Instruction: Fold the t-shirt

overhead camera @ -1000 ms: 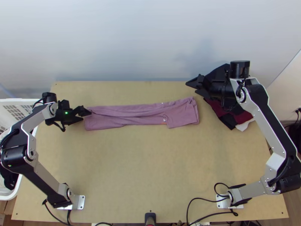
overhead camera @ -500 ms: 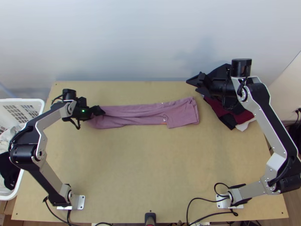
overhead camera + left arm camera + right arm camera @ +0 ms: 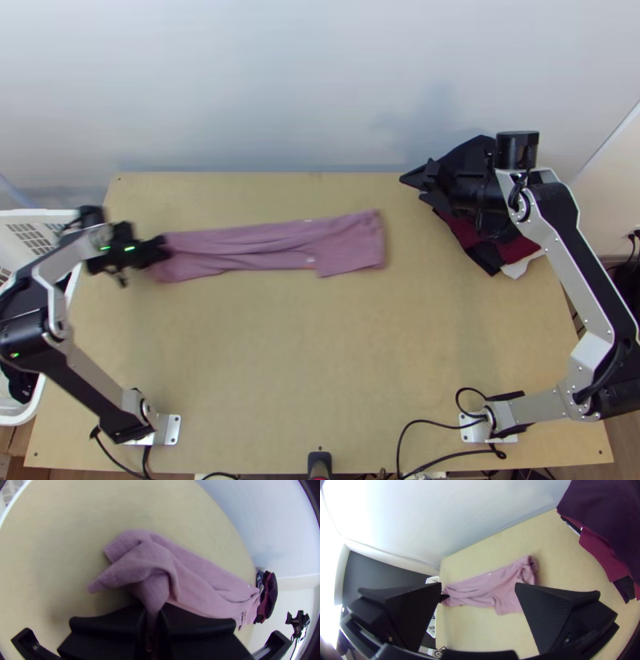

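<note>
In the top view the pink-mauve t-shirt (image 3: 272, 246) lies as a long folded strip across the table's upper left and middle. My left gripper (image 3: 162, 249) is at its left end. The left wrist view shows my left gripper (image 3: 153, 615) shut on a bunched bit of the t-shirt (image 3: 200, 580), with a loose corner beside the fingers. At the upper right, my right gripper (image 3: 412, 182) stands apart from the shirt, beside the dark pile. In the right wrist view the right gripper (image 3: 478, 586) is open, with the t-shirt (image 3: 480, 586) lying beyond its fingers.
A pile of dark and maroon cloths (image 3: 488, 240) lies at the table's upper right, partly under the right arm. A white basket (image 3: 32, 214) with cloth in it stands off the left edge. Bare tabletop (image 3: 304, 352) stretches between the arm bases.
My left gripper first went right along the shirt's left end, then back left, and the whole t-shirt has slid left with it. The right arm has shifted only slightly to the right.
</note>
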Motion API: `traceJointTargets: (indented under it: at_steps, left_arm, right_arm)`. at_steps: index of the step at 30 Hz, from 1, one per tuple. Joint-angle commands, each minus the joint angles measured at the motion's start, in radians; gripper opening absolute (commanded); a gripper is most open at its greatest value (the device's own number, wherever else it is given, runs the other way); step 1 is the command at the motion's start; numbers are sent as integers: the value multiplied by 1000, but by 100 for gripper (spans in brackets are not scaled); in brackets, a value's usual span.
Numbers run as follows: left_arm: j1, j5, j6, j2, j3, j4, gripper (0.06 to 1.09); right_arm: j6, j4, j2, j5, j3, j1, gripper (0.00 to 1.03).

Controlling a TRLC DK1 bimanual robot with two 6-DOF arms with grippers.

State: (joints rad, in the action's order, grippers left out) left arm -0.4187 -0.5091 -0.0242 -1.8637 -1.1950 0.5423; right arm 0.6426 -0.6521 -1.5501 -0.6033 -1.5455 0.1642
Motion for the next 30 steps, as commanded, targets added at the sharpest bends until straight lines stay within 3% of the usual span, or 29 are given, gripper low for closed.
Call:
traceJointTargets:
  at_steps: [1, 5, 10, 19, 30]
  left_arm:
    - [-130, 38, 121, 11, -11, 88, 10]
    - [-203, 38, 188, 66, -87, 231, 10]
    - [-129, 30, 167, 241, -120, 327, 10]
    - [230, 26, -59, 371, -265, 409, 10]
    - [548, 83, -240, 210, -413, 361, 10]
  right_arm:
    - [-12, -4, 35, -12, 38, -14, 99]
    - [-23, -4, 39, -10, 56, -15, 99]
    - [-24, -3, 42, -9, 74, -11, 99]
    - [-23, -1, 54, -4, 84, -5, 99]
    - [-24, -1, 99, 2, 117, -15, 99]
